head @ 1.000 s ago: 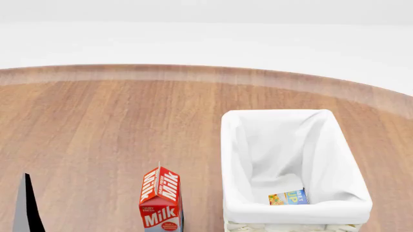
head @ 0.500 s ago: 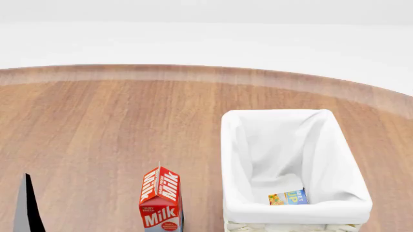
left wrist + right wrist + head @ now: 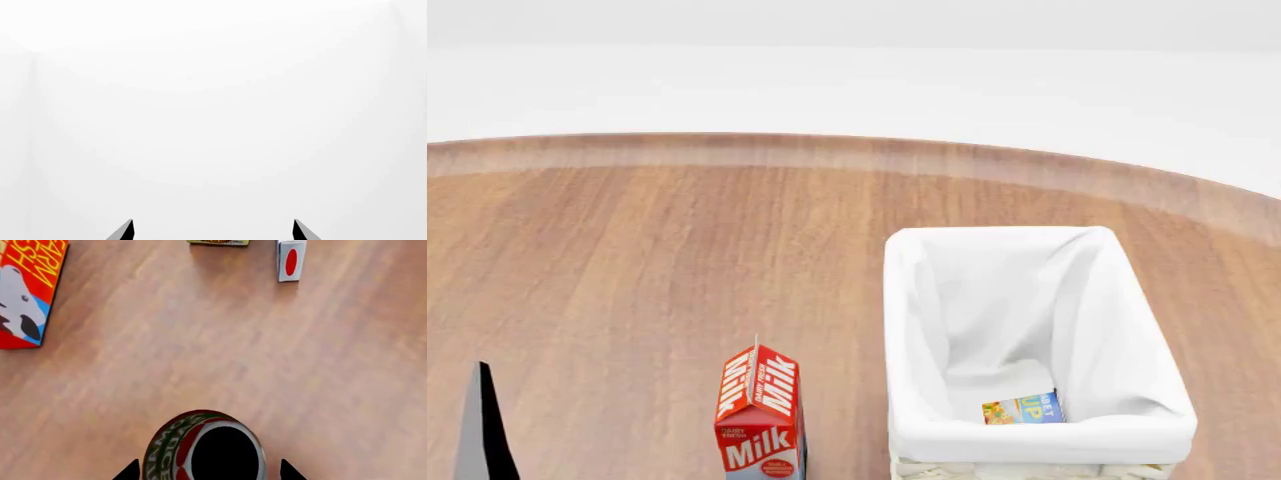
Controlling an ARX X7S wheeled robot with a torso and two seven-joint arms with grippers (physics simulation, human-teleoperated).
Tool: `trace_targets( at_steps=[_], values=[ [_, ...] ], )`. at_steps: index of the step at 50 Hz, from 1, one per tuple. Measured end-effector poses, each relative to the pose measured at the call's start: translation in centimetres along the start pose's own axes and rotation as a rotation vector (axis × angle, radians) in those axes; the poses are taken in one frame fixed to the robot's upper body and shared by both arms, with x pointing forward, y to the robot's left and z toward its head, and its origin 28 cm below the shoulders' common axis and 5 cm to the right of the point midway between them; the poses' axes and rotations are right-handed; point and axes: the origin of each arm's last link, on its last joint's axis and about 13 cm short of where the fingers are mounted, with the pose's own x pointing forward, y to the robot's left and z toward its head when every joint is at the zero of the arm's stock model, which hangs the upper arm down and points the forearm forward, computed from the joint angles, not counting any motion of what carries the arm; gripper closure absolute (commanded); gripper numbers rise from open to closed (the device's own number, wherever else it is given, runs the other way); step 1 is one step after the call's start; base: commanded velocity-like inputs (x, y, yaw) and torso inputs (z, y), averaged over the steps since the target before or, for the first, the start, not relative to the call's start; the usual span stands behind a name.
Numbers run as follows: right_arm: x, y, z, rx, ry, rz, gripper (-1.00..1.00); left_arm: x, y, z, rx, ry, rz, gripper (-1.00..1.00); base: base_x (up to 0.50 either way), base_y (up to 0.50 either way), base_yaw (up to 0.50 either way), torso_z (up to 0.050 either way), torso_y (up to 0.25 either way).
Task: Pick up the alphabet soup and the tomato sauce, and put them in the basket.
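While the alphabet soup [image 3: 1022, 408] lies in the basket [image 3: 1121, 425], both claws stand spread.

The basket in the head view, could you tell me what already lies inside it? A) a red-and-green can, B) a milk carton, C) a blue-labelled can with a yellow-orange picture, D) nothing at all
C: the alphabet soup lies on the white liner at the near end of the basket, while the milk carton stands outside on the table.
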Motion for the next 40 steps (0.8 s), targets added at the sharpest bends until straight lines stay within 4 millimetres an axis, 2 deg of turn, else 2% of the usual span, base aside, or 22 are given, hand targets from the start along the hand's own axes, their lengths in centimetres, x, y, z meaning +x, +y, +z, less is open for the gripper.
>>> trace_targets(
  at_steps=[1,18,40],
  values=[
    [0.0,0.0,0.0,0.001,0.000,0.000,1.00,0.0,0.0,0.0,0.000,0.000,0.000,-1.00,0.00,0.00,0.00,0.000,0.000],
    [-0.2,0.1,-0.1,-0.006,-0.015,-0.004,1.00,-0.1,0.0,-0.1,0.000,0.003,-0.001,-1.00,0.00,0.00,0.00,0.000,0.000],
    [-4.0,0.2,2.9,-0.055,-0.156,-0.046,1.00,-0.1,-0.1,-0.1,-0.001,0.003,-0.003,-1.00,0.00,0.00,0.00,0.000,0.000]
  ],
)
